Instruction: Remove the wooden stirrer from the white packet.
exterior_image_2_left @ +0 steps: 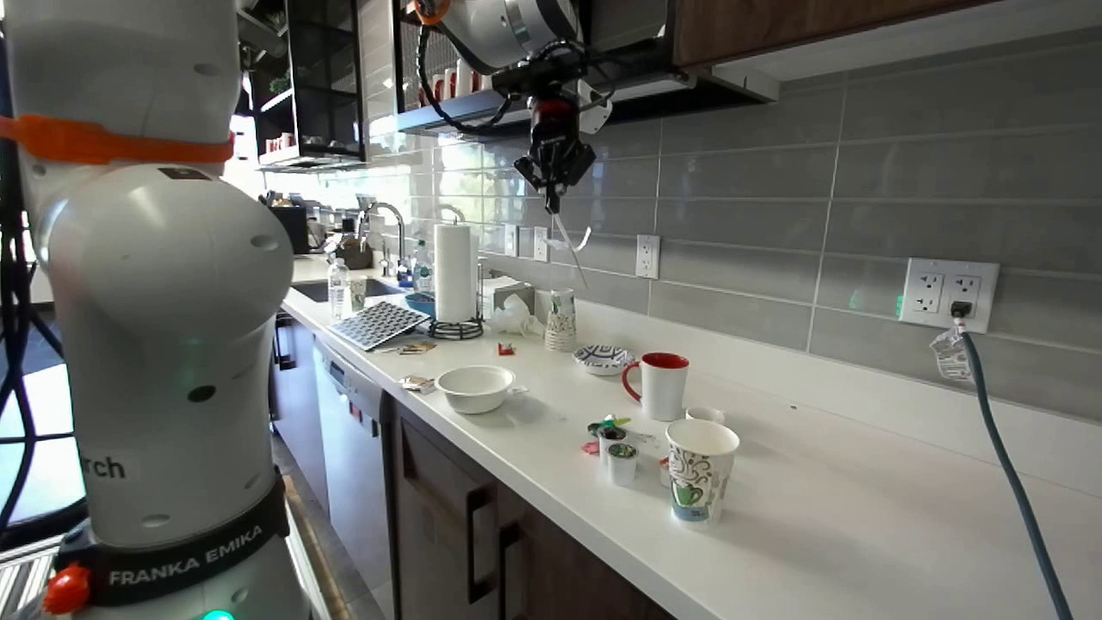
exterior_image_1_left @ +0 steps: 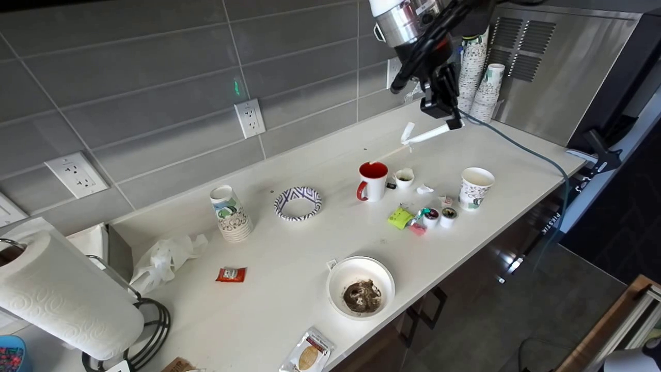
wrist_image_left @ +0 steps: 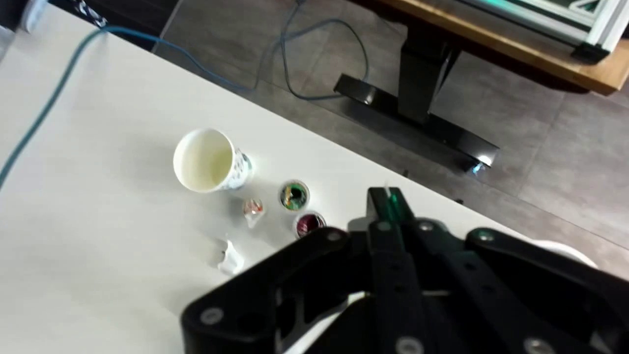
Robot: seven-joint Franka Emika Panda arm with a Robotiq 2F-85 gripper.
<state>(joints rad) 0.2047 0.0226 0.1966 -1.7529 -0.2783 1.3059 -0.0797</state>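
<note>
– What have the fingers (exterior_image_1_left: 455,124) got?
– The packet (exterior_image_1_left: 427,135). They pinch it at one end, up in the air over the desk (exterior_image_1_left: 289,248).
– And the stirrer (exterior_image_1_left: 389,155)?
– Poking out of the packet's other end, which is peeled open, and sloping down. How much of it is inside, I can't tell.
– What's on the desk, then?
– A white mug (exterior_image_1_left: 377,182), red inside, beside a small tub (exterior_image_1_left: 404,181); nearer the edge, a paper cup (exterior_image_1_left: 473,195) and a bowl (exterior_image_1_left: 356,267), well apart.

The white arm (exterior_image_2_left: 164,250) wears an orange strap (exterior_image_2_left: 120,142) — its hand (exterior_image_2_left: 553,205) is black.
</note>
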